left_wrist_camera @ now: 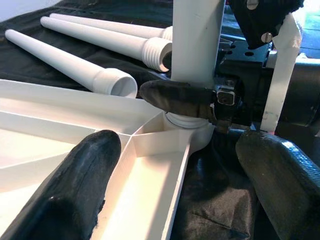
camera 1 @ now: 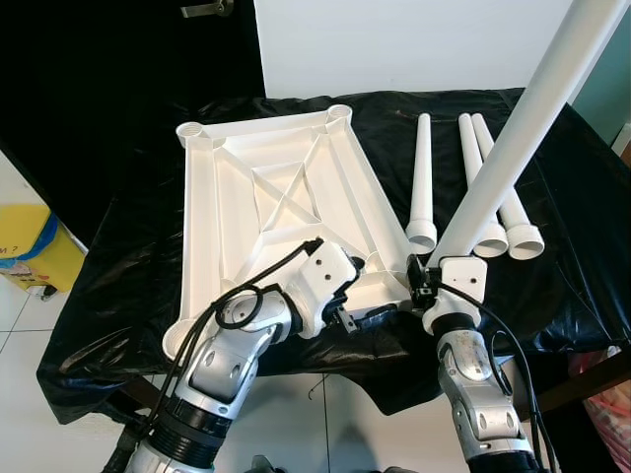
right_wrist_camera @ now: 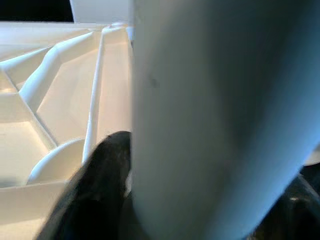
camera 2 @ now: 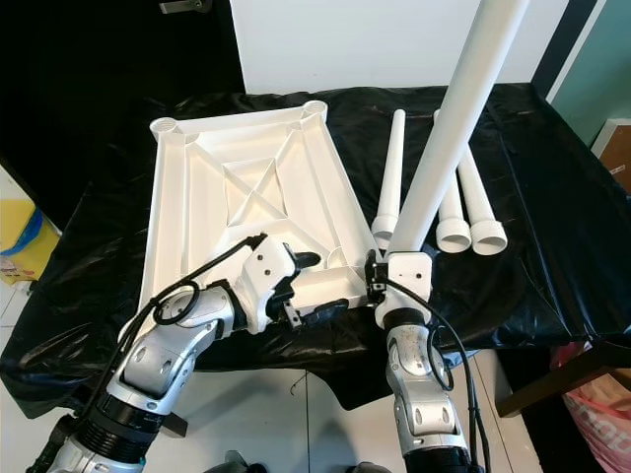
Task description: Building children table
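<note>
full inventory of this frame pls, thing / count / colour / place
upturned ribbed plastic tabletop: 1, white, underside up on the black sheet, left of centre
loose tapered plastic table legs: 3, white, lying side by side on the sheet to the right of the tabletop
standing plastic table leg: 1, white, tilted up over the tabletop's near right corner socket, its base at the socket
black plastic sheet: 1, black, draped over the work surface
yellow box: 1, yellow with blue, on the floor at far left
tiled floor: white, below the sheet
left gripper: 1, black fingers, open at the tabletop's near edge by the socket
right gripper: 1, black fingers, shut on the standing plastic table leg near its base
</note>
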